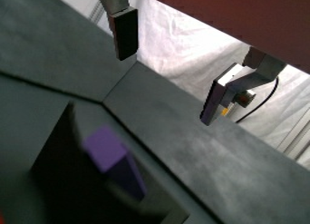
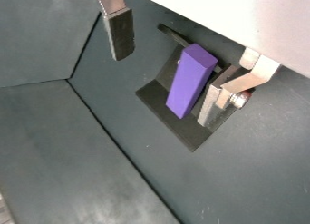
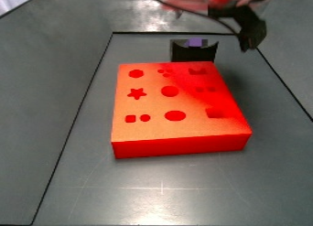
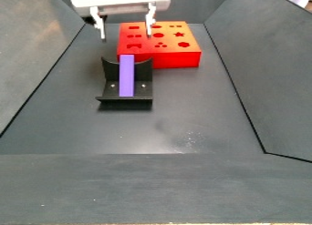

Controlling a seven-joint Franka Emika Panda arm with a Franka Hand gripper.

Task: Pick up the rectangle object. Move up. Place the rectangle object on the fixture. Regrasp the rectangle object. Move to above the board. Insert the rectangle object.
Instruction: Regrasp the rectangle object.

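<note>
1. Lilac rectangle object (image 4: pixel 127 76) is lying lengthwise in the fixture (image 4: pixel 126 96), nearest thing to the camera in a side view; both wrist views are showing it seated in the dark recess (image 2: pixel 189 80), untouched by the fingers.
2. Gripper (image 4: pixel 123 23) is hovering above the fixture's far end, jaws spread wide, holding nothing. Silver finger plates (image 2: pixel 118 28) are hanging apart on either side of the block, clear of it.
3. Judging progress: pick-up, lift and placement on the fixture are looking done. Regrasp, move above the board and insertion are all remaining.
4. Red-orange board (image 4: pixel 161 43) is sitting just behind the fixture, cutouts facing up (image 3: pixel 175 100); rectangular slots are showing on it, but I cannot tell which one fits the block.
5. The fixture is blocking the direct path from fixture to board. The fixture's upright back wall (image 3: pixel 193 49) is standing between them, so the block is needing a lift clear first.
</note>
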